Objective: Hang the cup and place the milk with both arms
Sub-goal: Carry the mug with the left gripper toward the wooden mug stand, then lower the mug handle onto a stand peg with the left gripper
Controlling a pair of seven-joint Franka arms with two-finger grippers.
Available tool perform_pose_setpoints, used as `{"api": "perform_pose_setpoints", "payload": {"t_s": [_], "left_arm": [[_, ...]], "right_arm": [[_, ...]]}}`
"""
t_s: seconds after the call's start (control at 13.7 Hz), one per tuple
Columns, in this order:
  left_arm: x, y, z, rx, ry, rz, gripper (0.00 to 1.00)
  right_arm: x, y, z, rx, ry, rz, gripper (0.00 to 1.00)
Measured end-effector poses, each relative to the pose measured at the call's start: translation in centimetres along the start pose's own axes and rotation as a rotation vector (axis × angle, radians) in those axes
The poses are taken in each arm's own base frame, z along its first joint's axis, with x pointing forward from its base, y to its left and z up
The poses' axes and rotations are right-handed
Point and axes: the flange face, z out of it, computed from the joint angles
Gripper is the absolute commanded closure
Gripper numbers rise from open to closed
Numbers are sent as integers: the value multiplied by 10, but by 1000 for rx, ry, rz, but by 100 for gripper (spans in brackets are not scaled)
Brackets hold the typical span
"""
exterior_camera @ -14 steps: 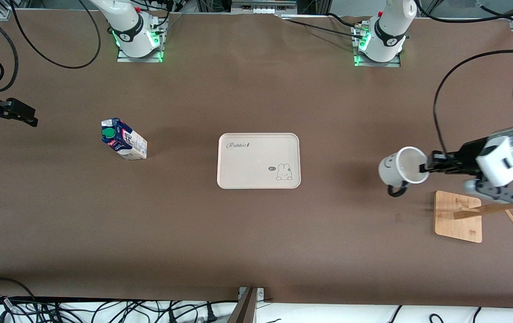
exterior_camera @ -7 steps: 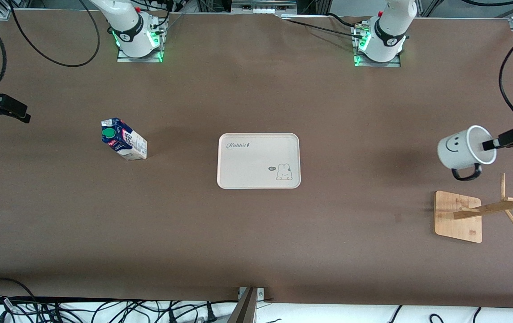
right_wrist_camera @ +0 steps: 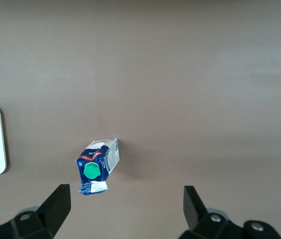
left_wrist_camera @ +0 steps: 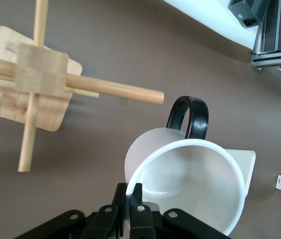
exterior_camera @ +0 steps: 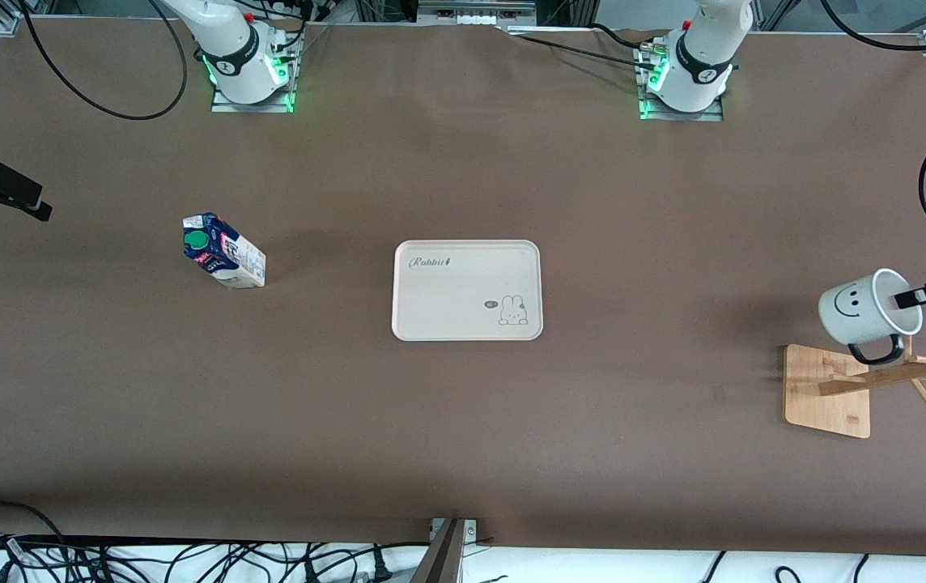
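Front: you are holding cup (exterior_camera: pixel 868 308) in left gripper (exterior_camera: pixel 912 296) above rack (exterior_camera: pixel 868 380); milk (exterior_camera: pixel 223 251) standing toward right arm's end, tray (exterior_camera: pixel 467 289) mid-table

Left wrist: fingers (left_wrist_camera: pixel 130 206) pinching rim; cup rigid, glossy, probably slippery; handle (left_wrist_camera: pixel 189 117) nearing peg (left_wrist_camera: pixel 115 90)

Right wrist: right gripper (right_wrist_camera: pixel 125 204) gaping well to the side of milk; carton likely light, crushable, so be gripping lower sides

You get even, soft overhead light on the matte brown table (exterior_camera: pixel 463 421), with no glare. Faint, diffuse shadows sit beside the milk (exterior_camera: pixel 224 253) and near the cup (exterior_camera: pixel 868 309). The lower edge of the table in the front frame darkens. The wooden rack (left_wrist_camera: pixel 41 74) looks slightly blurred in the left wrist view.
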Motion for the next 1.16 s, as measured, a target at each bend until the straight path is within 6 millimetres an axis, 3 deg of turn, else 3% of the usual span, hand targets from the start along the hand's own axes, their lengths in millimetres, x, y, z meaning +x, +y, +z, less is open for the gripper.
{"api": "perform_pose_setpoints", "payload": {"t_s": [0.22,0.36,0.66,0.73,0.8,0.87,1.16], "left_arm": [[5,-3,-16,5,40,7,100],[9,-17,-23,5,57,-7,100],[11,-37,-22,0,57,-29,100],[11,-39,-21,-1,56,-32,74],[11,-40,-21,-1,54,-34,30],[11,-42,-20,-1,53,-36,0],[10,-49,-22,37,47,-32,0]], "right_arm": [[1,5,-13,-12,26,4,0],[0,14,-16,-14,31,20,0],[-1,20,-16,-13,30,30,0],[0,18,-16,-13,30,27,0],[0,17,-16,-12,30,24,0],[0,15,-16,-12,30,25,0],[1,0,-16,-8,30,44,0]]}}
